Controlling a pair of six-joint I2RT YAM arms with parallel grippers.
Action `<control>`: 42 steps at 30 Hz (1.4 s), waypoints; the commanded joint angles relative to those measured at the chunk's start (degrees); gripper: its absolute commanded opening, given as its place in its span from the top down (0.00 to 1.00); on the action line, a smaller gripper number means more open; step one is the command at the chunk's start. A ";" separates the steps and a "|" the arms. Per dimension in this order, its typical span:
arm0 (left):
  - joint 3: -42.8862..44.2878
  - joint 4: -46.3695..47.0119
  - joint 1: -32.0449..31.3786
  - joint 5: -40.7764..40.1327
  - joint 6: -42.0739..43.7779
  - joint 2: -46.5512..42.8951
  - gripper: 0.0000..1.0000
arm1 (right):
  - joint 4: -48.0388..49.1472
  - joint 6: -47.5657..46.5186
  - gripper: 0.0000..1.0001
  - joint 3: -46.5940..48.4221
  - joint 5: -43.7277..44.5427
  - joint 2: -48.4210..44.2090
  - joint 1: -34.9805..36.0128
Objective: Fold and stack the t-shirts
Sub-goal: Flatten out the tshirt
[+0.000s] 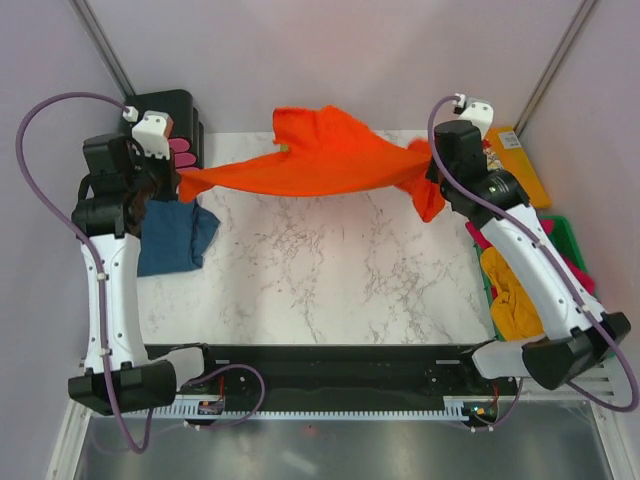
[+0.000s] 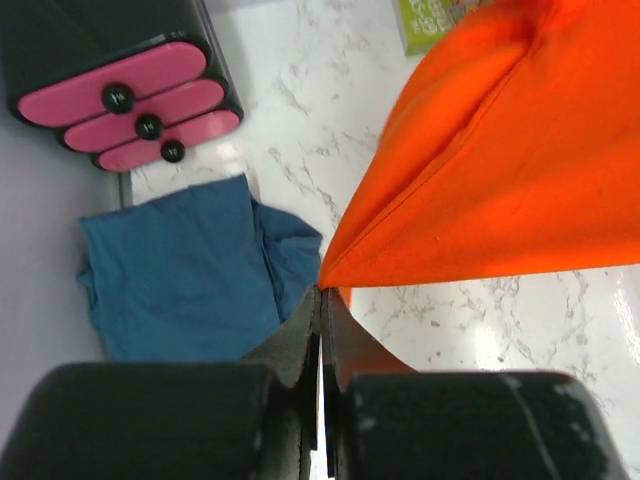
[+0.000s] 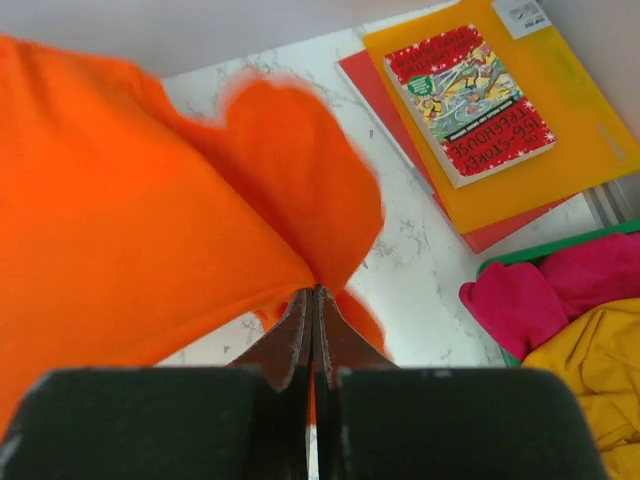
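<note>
An orange-red t-shirt [image 1: 310,160] hangs stretched across the back of the marble table between both arms. My left gripper [image 1: 178,182] is shut on its left end, and in the left wrist view [image 2: 322,292] the cloth [image 2: 500,170] fans out from the pinched tips. My right gripper [image 1: 428,172] is shut on the right end [image 3: 130,230], with a loose flap [image 3: 310,180] hanging past the tips [image 3: 314,292]. A teal-blue t-shirt [image 1: 175,235] lies folded at the table's left [image 2: 180,270]. Mustard-yellow [image 1: 510,300] and magenta-pink [image 3: 540,295] t-shirts sit in the green bin.
A black drawer unit with pink fronts [image 2: 130,100] stands at the back left. An orange folder with a comic book [image 3: 480,100] lies at the back right. The green bin [image 1: 570,235] sits along the right edge, partly under my right arm.
</note>
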 commanded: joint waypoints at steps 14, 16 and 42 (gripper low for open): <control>25.32 -3.55 1.93 -2.02 -0.67 1.60 0.98 | -4.39 -3.44 1.00 19.64 -3.04 -3.56 -0.36; 24.35 -3.99 2.02 -2.02 -0.49 0.28 0.98 | -5.61 -3.44 1.00 18.94 -3.57 -5.59 -0.28; 12.13 -0.12 2.28 5.36 0.21 -0.07 0.98 | -0.35 -4.76 1.00 3.64 -11.13 -7.96 0.16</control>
